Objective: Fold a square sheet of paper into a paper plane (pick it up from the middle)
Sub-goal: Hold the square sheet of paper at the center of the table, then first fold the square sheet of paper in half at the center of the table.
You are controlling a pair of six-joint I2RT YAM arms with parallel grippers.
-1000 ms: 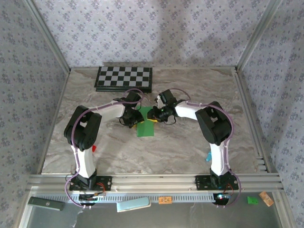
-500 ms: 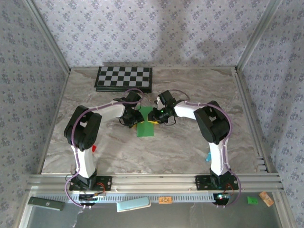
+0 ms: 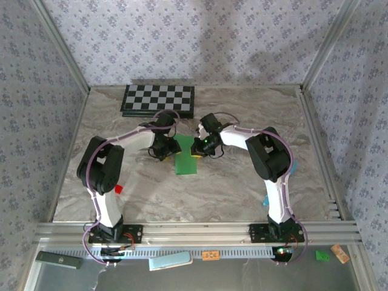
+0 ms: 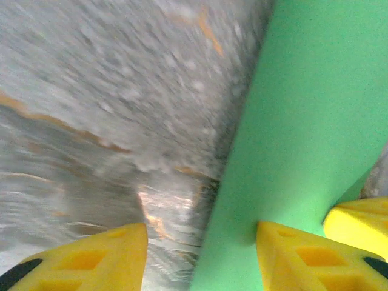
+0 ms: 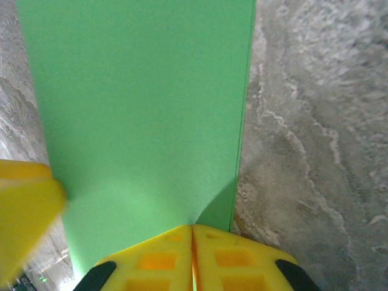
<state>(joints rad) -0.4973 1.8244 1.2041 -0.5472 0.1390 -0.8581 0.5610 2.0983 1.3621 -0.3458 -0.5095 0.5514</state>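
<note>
The square sheet of paper lies folded into a narrow bright green strip on the marble table. My left gripper is open at the strip's left edge: one yellow fingertip is just above the green paper, the other above bare marble. My right gripper is at the strip's right side, its fingers shut together on the paper. There the paper lies flat, with the gripper's shadow on it.
The black-and-white checkerboard lies at the back of the table, behind both grippers. A small red block sits beside the left arm. Metal frame rails and patterned walls close in the table on three sides.
The left arm has swung its elbow outward to the left and its gripper has edged back a little. The right gripper has shifted slightly left. The green paper stays in place.
</note>
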